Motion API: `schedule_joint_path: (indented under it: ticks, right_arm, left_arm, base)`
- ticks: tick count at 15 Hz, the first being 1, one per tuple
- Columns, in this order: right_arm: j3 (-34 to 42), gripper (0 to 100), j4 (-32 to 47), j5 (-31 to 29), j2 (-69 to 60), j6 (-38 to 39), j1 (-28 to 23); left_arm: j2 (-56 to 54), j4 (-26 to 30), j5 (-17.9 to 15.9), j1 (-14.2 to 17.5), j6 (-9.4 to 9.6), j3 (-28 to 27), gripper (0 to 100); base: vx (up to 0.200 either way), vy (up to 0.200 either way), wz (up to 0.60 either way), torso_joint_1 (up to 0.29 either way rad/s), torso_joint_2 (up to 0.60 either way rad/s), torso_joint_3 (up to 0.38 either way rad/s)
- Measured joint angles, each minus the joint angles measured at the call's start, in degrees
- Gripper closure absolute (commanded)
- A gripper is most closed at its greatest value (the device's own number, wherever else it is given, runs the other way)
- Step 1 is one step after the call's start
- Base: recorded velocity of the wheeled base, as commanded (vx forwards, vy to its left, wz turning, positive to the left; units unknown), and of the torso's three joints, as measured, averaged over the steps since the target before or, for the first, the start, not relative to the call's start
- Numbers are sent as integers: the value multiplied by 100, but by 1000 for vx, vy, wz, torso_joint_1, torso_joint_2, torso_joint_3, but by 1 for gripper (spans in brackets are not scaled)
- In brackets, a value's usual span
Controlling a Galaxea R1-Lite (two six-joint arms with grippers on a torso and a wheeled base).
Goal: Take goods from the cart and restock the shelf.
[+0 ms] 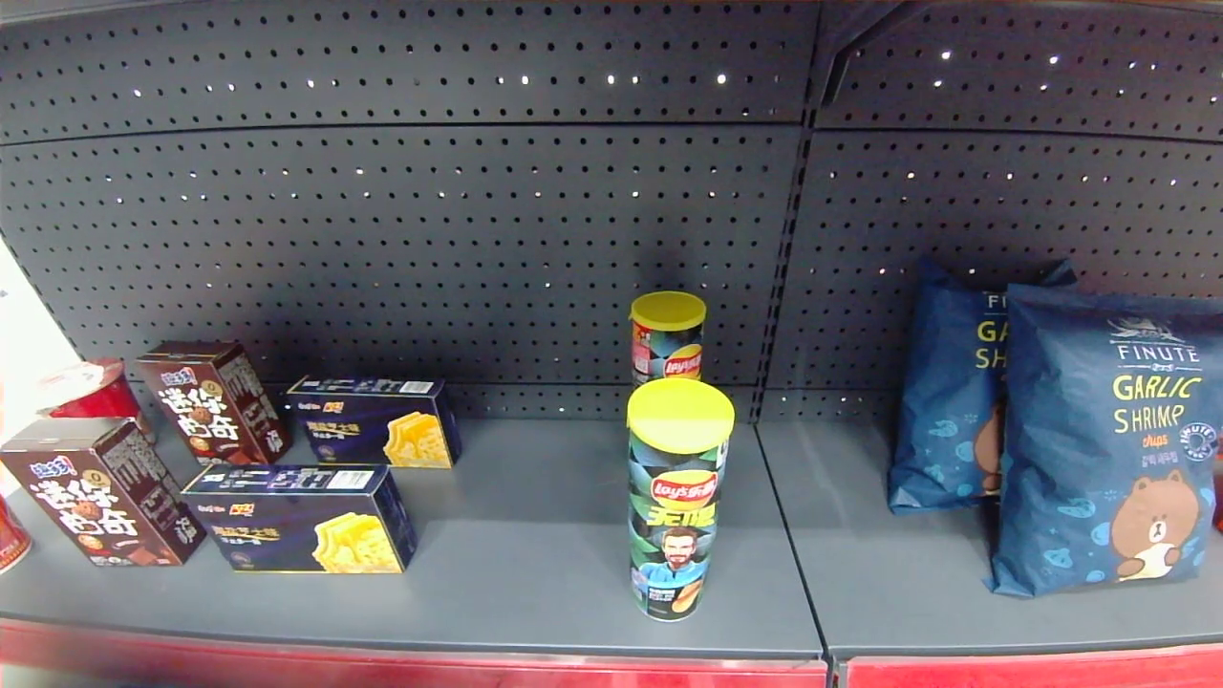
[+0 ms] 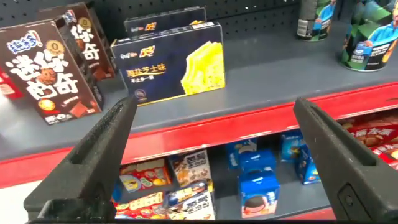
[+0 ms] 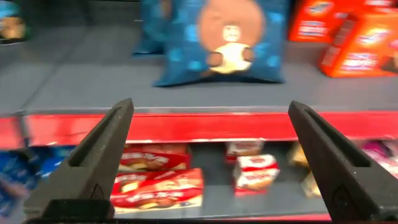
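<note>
Goods: front chip can (image 1: 678, 497) upright mid-shelf, rear can (image 1: 667, 336) close behind it.
Shelf (image 1: 535, 545): boxes (image 1: 315, 516) to the left, bags (image 1: 1108, 440) to the right.
Left tool (image 2: 213, 106): wide, empty, facing boxes.
Right tool (image 3: 210, 104): wide, empty, facing bags.
Risk: front can is tall and near the edge; a brushing arm would likely topple it.

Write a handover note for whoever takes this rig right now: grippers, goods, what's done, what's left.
Left gripper: open, empty, in front of the shelf, near the blue boxes.
Right gripper: open, empty, facing the chip bags.
Goods on the shelf: two brown boxes, two blue boxes, two chip cans standing one behind the other, two chip bags.
Done: those goods are in place; nothing is in hand.
Left: there is bare room on both sides of the cans, so probably go to the cart for the next item.
</note>
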Motion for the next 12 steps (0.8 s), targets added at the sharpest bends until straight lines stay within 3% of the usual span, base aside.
schedule_joint_path:
  ticks: [3,5,7,9,10,12]
  right_arm:
    - [-4,0,26,213,0,32,0]
    - [-17,0,134,178,2,87,-7]
    - [-50,0,195,143,2,93,-11]
    - [-56,0,189,134,2,112,-5]
    - [-59,0,193,189,5,115,0]
    - [-61,0,184,226,5,108,0]
  left_arm:
    - [0,0,63,0,-572,0,0]
    - [0,0,217,0,-638,0,0]
    - [0,11,290,0,-583,0,0]
    - [0,110,323,0,-96,0,0]
    - [0,150,340,0,0,0,0]
    - [0,383,396,0,32,0,0]
  base:
    - [0,0,0,0,0,0]
    - [0,0,0,0,0,0]
    - [0,0,0,0,0,0]
    - [0,0,0,0,0,0]
    - [0,0,0,0,0,0]
    - [0,0,0,0,0,0]
